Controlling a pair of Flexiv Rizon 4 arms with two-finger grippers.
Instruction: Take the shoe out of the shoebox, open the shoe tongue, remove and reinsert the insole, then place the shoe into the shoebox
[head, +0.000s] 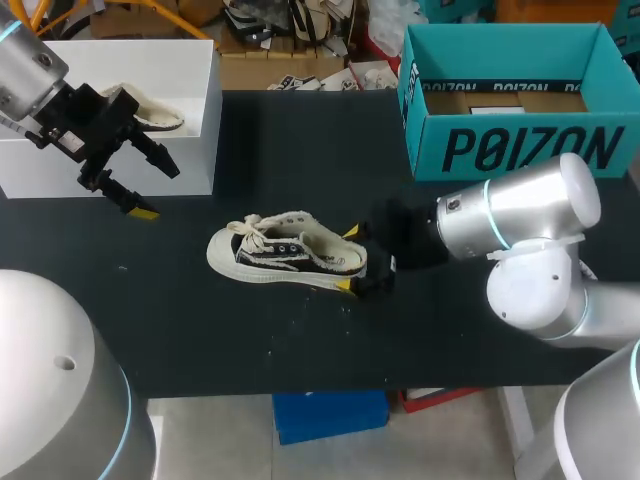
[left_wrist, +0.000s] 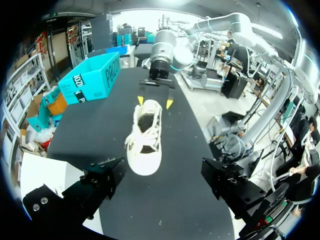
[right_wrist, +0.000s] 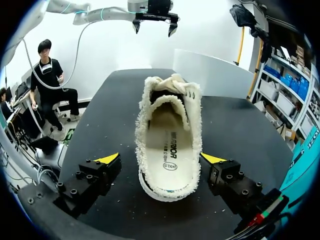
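A white and black sneaker (head: 285, 255) lies on its sole in the middle of the black table (head: 300, 150), toe toward my left. My right gripper (head: 348, 260) is at its heel, open, one yellow-tipped finger on each side and a small gap at both. The right wrist view looks into the sneaker (right_wrist: 170, 110), where the pale insole (right_wrist: 170, 145) lies flat inside, with the right gripper (right_wrist: 160, 160) straddling the heel. My left gripper (head: 152, 188) hangs open and empty above the table, in front of the white box. From the left wrist, the sneaker (left_wrist: 145, 135) lies ahead of the left gripper (left_wrist: 160, 182).
A white open box (head: 190, 120) at the back left holds another pale shoe (head: 150, 110). The teal shoebox (head: 520, 150) stands open at the back right, also seen as the teal shoebox (left_wrist: 92, 77). Bare black tabletop surrounds the sneaker.
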